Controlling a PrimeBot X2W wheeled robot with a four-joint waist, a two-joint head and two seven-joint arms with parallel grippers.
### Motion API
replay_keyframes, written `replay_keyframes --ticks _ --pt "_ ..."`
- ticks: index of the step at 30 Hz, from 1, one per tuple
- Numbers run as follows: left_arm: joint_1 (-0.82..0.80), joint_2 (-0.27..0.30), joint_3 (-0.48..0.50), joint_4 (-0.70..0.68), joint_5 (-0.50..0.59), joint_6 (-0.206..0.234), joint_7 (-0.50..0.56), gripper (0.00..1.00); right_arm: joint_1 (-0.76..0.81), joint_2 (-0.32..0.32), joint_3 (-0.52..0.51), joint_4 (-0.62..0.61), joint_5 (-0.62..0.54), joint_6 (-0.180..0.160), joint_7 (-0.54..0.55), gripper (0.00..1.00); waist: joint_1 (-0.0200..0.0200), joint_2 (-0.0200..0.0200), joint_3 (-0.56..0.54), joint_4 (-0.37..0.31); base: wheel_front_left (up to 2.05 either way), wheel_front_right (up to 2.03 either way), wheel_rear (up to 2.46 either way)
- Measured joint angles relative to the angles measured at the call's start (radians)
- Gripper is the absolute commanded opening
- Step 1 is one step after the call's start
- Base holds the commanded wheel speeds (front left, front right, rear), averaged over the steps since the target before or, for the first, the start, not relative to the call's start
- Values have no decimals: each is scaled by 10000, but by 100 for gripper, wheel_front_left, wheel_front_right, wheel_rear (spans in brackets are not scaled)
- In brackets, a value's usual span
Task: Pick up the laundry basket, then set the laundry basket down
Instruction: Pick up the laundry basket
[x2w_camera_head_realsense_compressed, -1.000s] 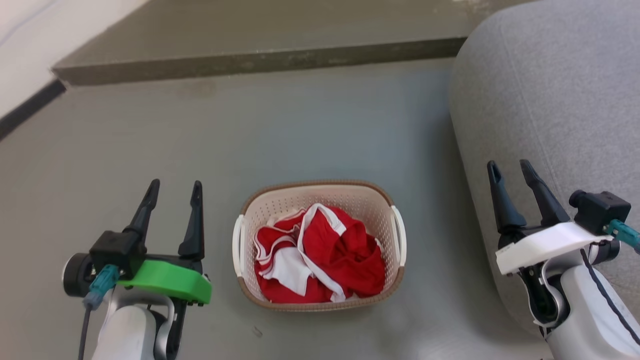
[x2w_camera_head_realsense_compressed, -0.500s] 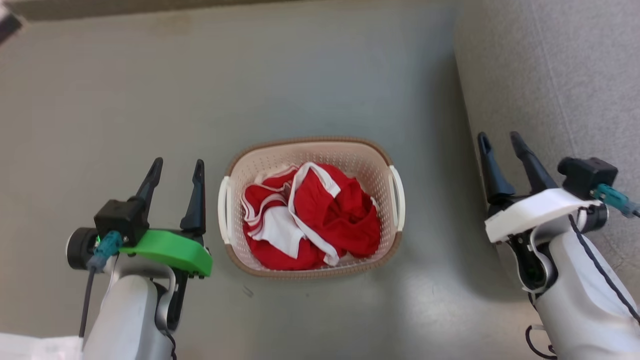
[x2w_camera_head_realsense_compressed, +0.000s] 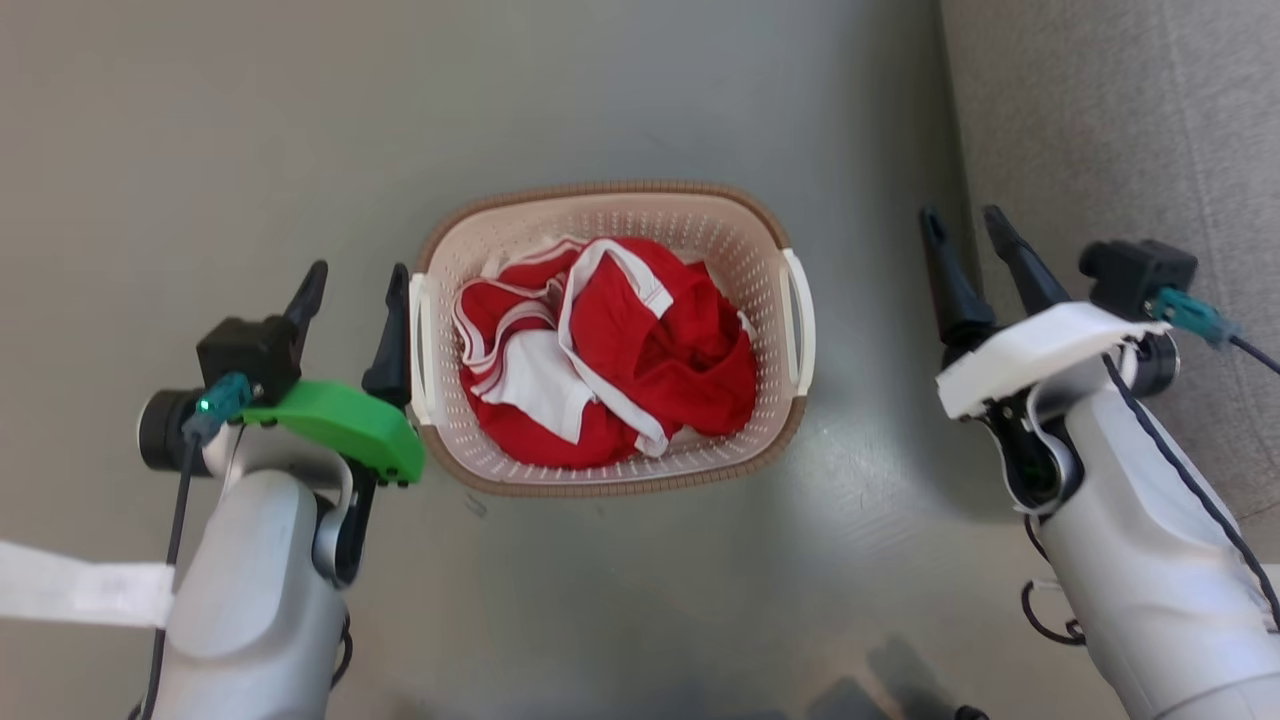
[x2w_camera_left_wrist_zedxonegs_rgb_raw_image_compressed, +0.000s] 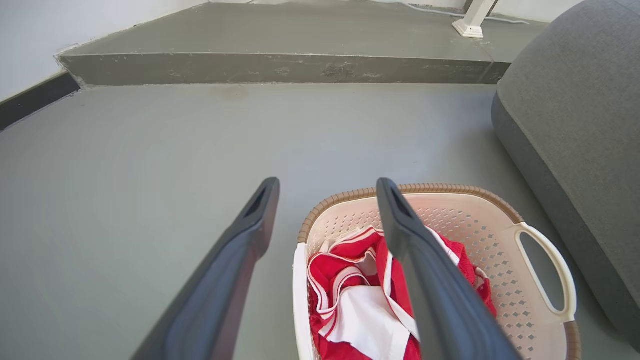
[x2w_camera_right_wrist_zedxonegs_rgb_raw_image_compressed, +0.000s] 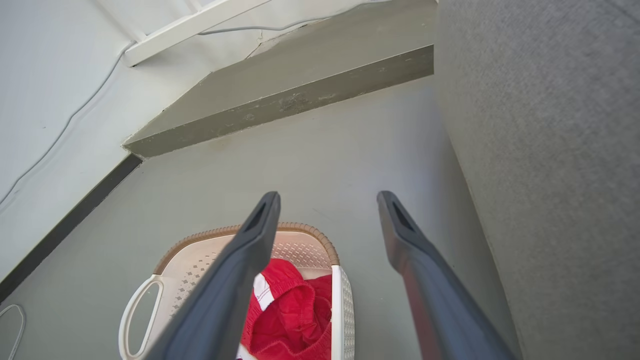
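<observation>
The laundry basket (x2w_camera_head_realsense_compressed: 700, 222) stands on the grey floor, cream and perforated with a brown rim, holding red and white clothes (x2w_camera_head_realsense_compressed: 640, 350). My left gripper (x2w_camera_head_realsense_compressed: 357, 280) is open, its inner finger right beside the basket's left white handle (x2w_camera_head_realsense_compressed: 418, 350). In the left wrist view the left gripper (x2w_camera_left_wrist_zedxonegs_rgb_raw_image_compressed: 327, 187) is beside the laundry basket (x2w_camera_left_wrist_zedxonegs_rgb_raw_image_compressed: 480, 235), both fingers outside it. My right gripper (x2w_camera_head_realsense_compressed: 962, 220) is open and apart from the right handle (x2w_camera_head_realsense_compressed: 800, 310). The right wrist view has the right gripper (x2w_camera_right_wrist_zedxonegs_rgb_raw_image_compressed: 327, 200) to the right of the laundry basket (x2w_camera_right_wrist_zedxonegs_rgb_raw_image_compressed: 200, 260).
A grey sofa (x2w_camera_head_realsense_compressed: 1120, 130) fills the right side, close behind my right gripper. A raised step (x2w_camera_left_wrist_zedxonegs_rgb_raw_image_compressed: 280, 67) runs across the floor beyond the basket, with a white wall (x2w_camera_right_wrist_zedxonegs_rgb_raw_image_compressed: 50, 75) to the left. A white strip (x2w_camera_head_realsense_compressed: 80, 590) lies at the lower left.
The head camera has tipped down, so the step has left its view. Both grippers have come closer to the basket's sides, the left one now next to the handle. Both stay open.
</observation>
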Motion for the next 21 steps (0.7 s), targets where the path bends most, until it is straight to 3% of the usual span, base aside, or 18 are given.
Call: replay_keyframes --ticks 21 --pt "-2555 -130 71 2815 -79 -2 328 100 -2064 221 1285 1833 825 0 359 100 0 0 2332 62 0 0 0"
